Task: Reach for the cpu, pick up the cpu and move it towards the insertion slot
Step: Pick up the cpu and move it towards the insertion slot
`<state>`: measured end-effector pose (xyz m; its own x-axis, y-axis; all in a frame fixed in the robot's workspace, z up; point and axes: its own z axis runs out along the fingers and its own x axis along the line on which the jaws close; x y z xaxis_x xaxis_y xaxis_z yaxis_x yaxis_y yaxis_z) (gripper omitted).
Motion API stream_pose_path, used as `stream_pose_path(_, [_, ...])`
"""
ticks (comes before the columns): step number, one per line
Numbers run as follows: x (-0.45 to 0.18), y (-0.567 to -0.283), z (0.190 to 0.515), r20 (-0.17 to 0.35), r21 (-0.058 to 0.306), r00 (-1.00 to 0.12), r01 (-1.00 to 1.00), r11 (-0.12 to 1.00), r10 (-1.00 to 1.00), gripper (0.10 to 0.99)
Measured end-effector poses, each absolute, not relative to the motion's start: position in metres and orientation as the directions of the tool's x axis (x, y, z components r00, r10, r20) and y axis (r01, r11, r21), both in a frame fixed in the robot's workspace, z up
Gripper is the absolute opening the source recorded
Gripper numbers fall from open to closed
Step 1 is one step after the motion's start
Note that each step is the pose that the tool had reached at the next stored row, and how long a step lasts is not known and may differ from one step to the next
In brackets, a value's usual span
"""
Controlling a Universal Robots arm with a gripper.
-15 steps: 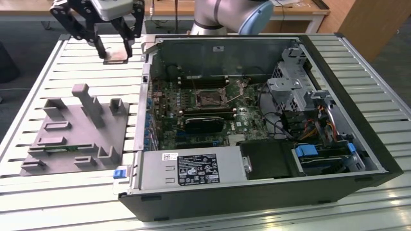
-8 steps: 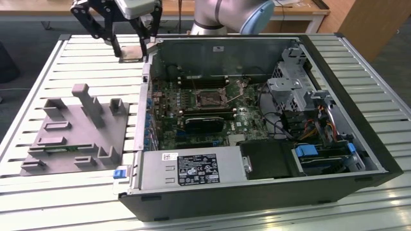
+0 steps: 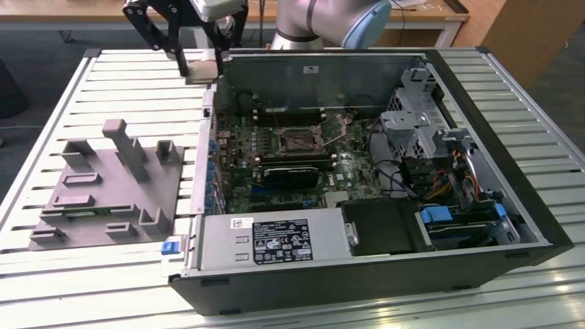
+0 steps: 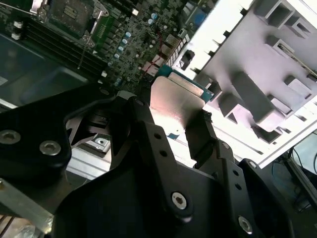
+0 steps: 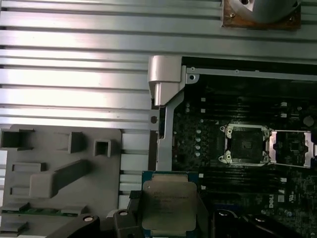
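My gripper (image 3: 203, 63) is shut on the cpu (image 3: 203, 69), a flat silvery square chip held in the air over the far left corner of the open computer case. In the second wrist view the cpu (image 4: 174, 99) sits clamped between the two black fingers (image 4: 143, 124). In the first wrist view the cpu (image 5: 168, 204) shows its metal top and green rim. The insertion slot (image 3: 297, 142) lies in the middle of the green board, with its metal frame open in the first wrist view (image 5: 246, 144). It lies well apart from the cpu.
The grey moulded holder tray (image 3: 101, 185) lies on the slatted metal table (image 3: 137, 82) at the exterior view's left. Inside the case (image 3: 512, 205) are a black card (image 3: 290, 177), a power supply (image 3: 274, 243) and drive bays with cables (image 3: 448, 164).
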<state>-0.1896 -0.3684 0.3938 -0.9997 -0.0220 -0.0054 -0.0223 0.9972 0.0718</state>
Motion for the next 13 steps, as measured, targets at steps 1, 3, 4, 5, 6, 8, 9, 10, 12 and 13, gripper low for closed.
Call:
stream_pose_path(1, [-0.188, -0.367, 0.394, -0.005, 0.072, -1.0, -0.022, 0.997, -0.022, 0.529])
stream_pose_path(3, [-0.183, -0.364, 0.394, -0.005, 0.072, -1.0, -0.022, 0.997, -0.022, 0.529])
stream_pose_path(4, [-0.18, -0.363, 0.394, -0.005, 0.072, -1.0, -0.022, 0.997, -0.022, 0.529])
stream_pose_path(5, [-0.178, -0.362, 0.394, -0.005, 0.072, -1.0, -0.022, 0.997, -0.022, 0.529])
stream_pose_path(6, [-0.175, -0.361, 0.394, -0.005, 0.072, -1.0, -0.022, 0.997, -0.022, 0.529])
stream_pose_path(8, [-0.168, -0.358, 0.393, -0.005, 0.072, -1.0, -0.022, 0.997, -0.022, 0.529])
stream_pose_path(9, [-0.165, -0.357, 0.393, -0.005, 0.072, -1.0, -0.022, 0.997, -0.022, 0.529])
stream_pose_path(10, [-0.161, -0.356, 0.393, -0.005, 0.072, -1.0, -0.022, 0.997, -0.022, 0.529])
stream_pose_path(12, [-0.152, -0.355, 0.393, -0.005, 0.072, -1.0, -0.022, 0.997, -0.022, 0.529])
stream_pose_path(13, [-0.147, -0.355, 0.393, -0.005, 0.072, -1.0, -0.022, 0.997, -0.022, 0.529])
